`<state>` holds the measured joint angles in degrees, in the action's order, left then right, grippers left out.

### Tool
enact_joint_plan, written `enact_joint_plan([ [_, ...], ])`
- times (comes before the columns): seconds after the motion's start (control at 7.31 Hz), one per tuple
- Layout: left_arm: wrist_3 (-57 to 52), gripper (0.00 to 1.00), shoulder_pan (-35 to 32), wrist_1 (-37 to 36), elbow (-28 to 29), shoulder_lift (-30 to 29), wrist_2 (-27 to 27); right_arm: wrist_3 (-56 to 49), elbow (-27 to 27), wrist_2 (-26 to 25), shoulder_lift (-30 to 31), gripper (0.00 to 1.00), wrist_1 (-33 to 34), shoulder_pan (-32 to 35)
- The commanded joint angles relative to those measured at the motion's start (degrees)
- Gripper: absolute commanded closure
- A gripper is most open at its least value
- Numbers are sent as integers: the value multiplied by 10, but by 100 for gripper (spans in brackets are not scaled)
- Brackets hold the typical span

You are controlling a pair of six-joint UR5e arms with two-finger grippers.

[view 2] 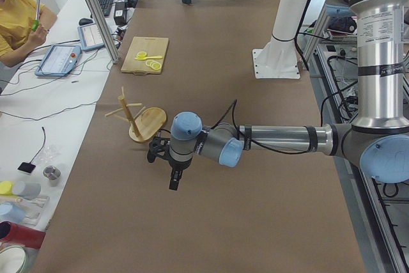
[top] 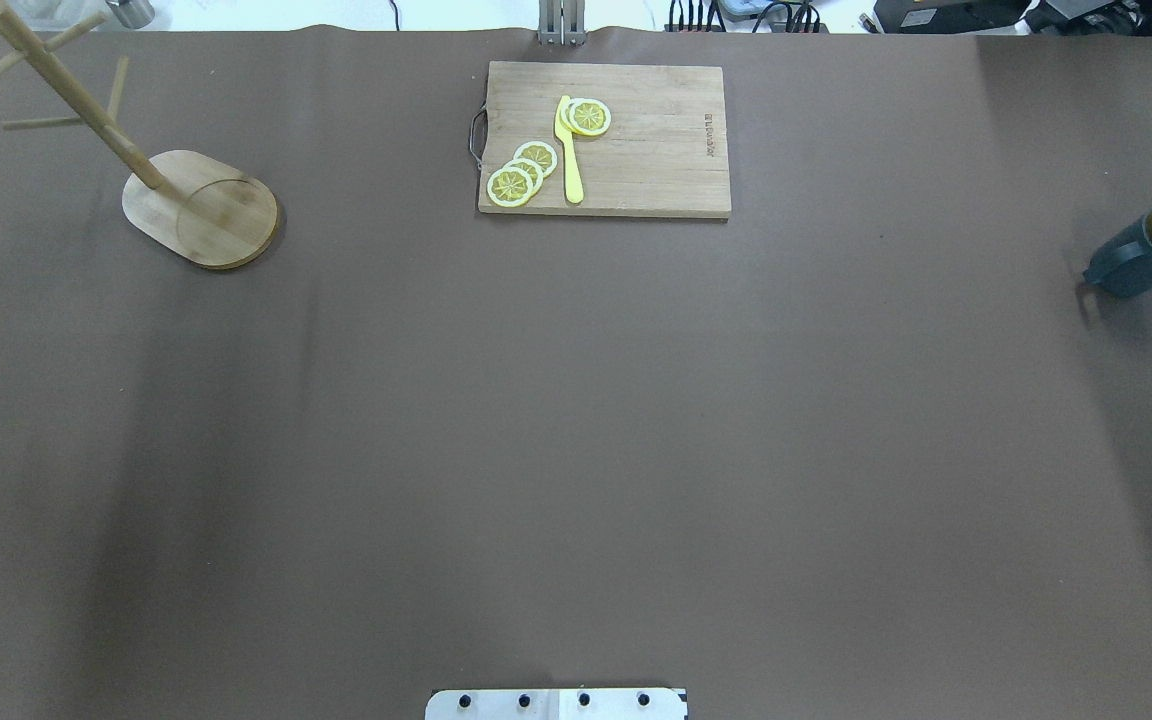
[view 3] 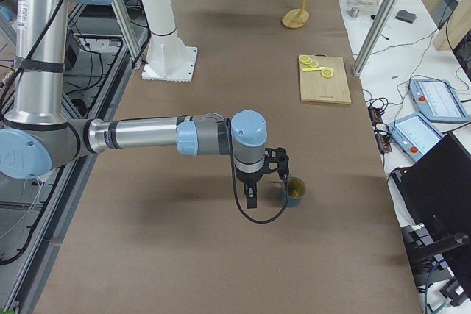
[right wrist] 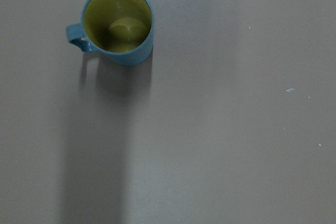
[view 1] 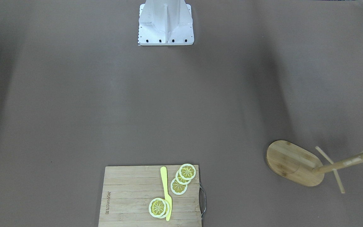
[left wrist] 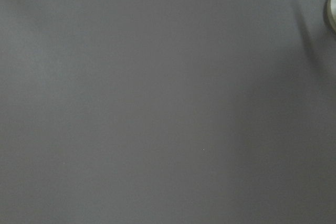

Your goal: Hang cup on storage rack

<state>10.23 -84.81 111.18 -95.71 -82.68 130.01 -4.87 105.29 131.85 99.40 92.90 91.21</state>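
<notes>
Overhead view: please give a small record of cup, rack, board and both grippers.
Cup: blue mug, yellow-green inside, upright, empty, robot's right side.
Rack: wooden peg rack, oval base, upright, robot's left, pegs bare.
Board: bamboo cutting board bearing lemon slices and yellow knife.
Left gripper: over table, rack's end; state unclear.
Right gripper: above table near cup; state unclear.

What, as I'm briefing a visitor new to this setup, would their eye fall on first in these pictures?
Probably the bright yellow lemon slices and knife on the cutting board, at the middle of the far edge of the table. Next come the blue cup with a yellow inside, standing upright alone near the robot's right end, and the wooden rack at the far left corner.
</notes>
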Motion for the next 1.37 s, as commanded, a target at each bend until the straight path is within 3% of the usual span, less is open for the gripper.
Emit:
enact_joint_plan([
  [0.0, 3, 2, -2, 54, 4, 4, -5, -1, 3, 0, 4, 0, 0, 2],
  [0.82, 45, 3, 4, 73, 11, 5, 19, 1, -19, -2, -13, 0, -1, 1],
  [1.23, 50, 3, 5, 70, 12, 3, 21, 3, -104, -2, -31, 0, -106, 0],
])
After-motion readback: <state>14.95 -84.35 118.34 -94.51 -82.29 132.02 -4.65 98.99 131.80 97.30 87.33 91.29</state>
